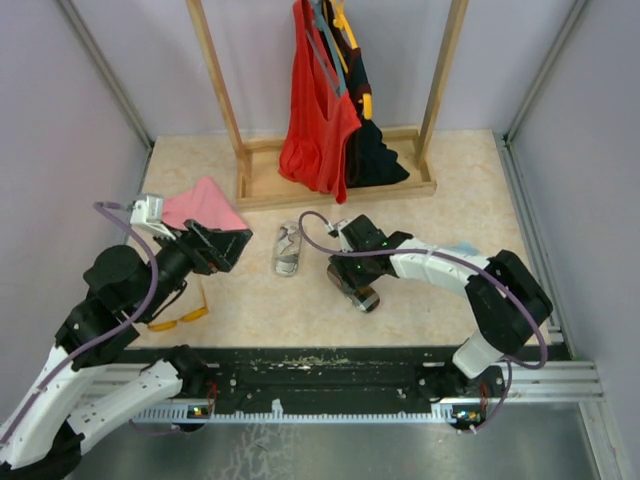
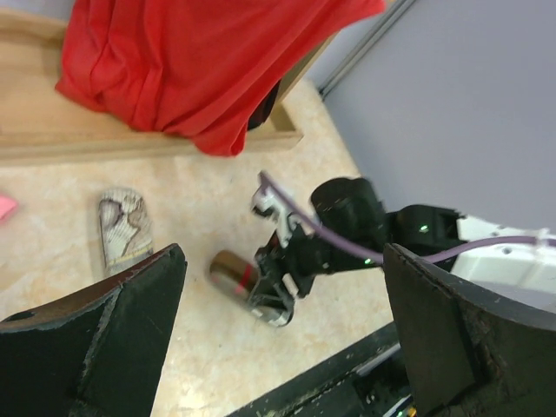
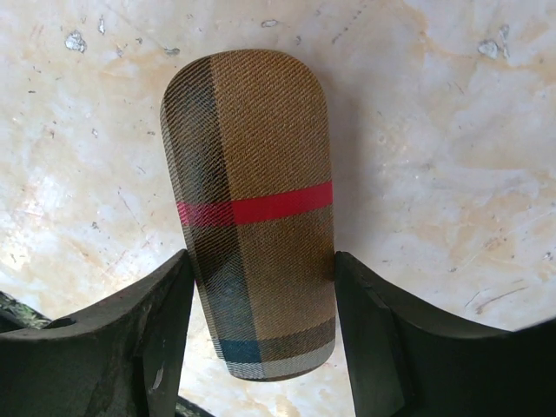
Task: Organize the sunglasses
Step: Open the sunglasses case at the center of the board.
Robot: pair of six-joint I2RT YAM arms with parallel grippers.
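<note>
The sunglasses (image 1: 180, 319) show as a thin orange-red frame on the table at the near left, partly hidden under my left arm. My left gripper (image 1: 215, 245) (image 2: 282, 254) hangs wide open above the table, holding nothing, beside the pink cloth (image 1: 205, 205). A brown plaid case with a red stripe (image 3: 252, 208) (image 2: 233, 272) (image 1: 352, 283) lies flat near the table's middle. My right gripper (image 1: 356, 287) (image 3: 261, 269) is down over its middle. Both fingers (image 3: 165, 321) press against the case's sides.
A pale patterned case (image 1: 288, 248) (image 2: 122, 228) lies left of the brown one. A wooden rack (image 1: 340, 185) with red and dark clothes (image 1: 318, 110) stands at the back. A light blue cloth (image 1: 466, 247) peeks out behind my right arm. Walls close in on both sides.
</note>
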